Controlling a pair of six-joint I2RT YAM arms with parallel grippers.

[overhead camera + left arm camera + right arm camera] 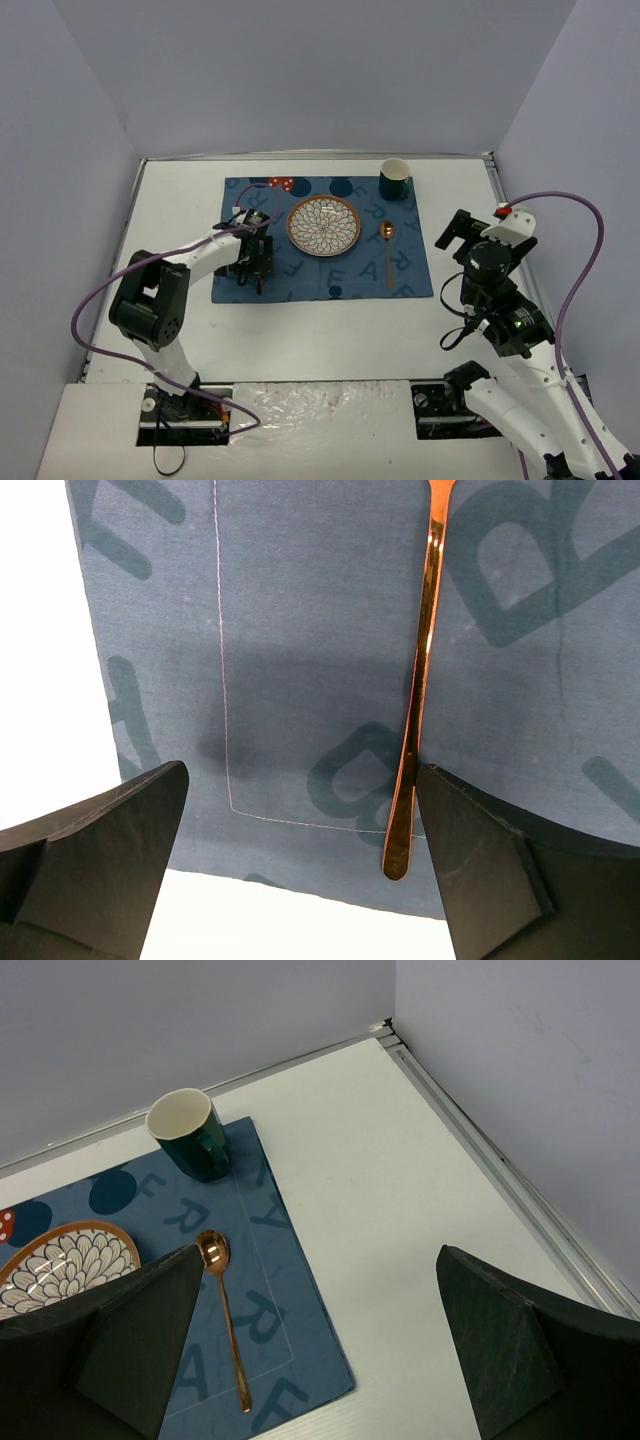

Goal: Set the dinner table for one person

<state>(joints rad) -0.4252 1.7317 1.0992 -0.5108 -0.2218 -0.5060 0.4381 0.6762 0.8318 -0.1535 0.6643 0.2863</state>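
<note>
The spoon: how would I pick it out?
On the white table lies a blue lettered mat. The spoon lies on it, right of the patterned plate, nearer than the green mug. It is thin, shiny copper, unlike those round dishes.
</note>
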